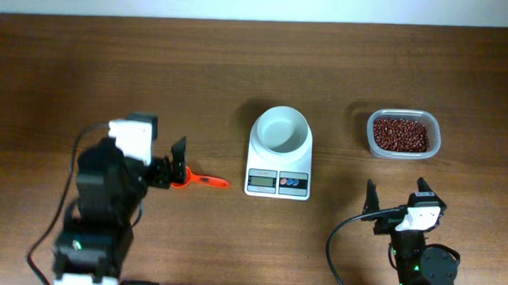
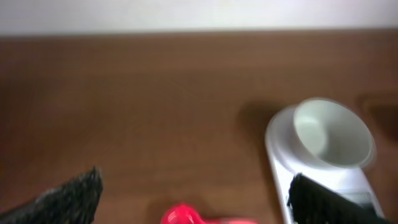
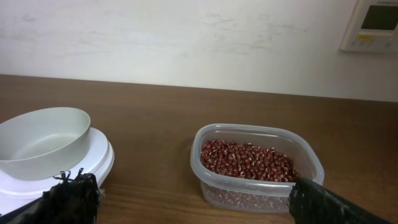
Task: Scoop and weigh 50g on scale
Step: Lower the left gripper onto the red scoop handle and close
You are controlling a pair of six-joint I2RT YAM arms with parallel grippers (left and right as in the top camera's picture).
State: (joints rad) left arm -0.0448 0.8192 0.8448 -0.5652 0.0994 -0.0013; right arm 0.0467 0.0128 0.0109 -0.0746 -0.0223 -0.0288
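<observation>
On the worktop [image 1: 111,67] the scale [image 1: 278,161] sits at centre, its white bowl [image 1: 280,131] empty, and the clear tub [image 1: 436,138] stands apart at 2 o'clock from it. The left gripper [image 1: 177,162], jaws apart and empty, hangs at 9 o'clock of the scale. The right gripper [image 1: 396,185], likewise apart and empty, waits at 6 o'clock of the tub. The red scoop [image 1: 199,180] lies at the left gripper's tips, thin end toward 3 o'clock. Taking it looks like the step in hand, best gripped squarely on the handle so the cup stays level. The beans [image 1: 400,133] all lie in the tub. Bare room spreads toward 10 and 12 o'clock, edges well away.
</observation>
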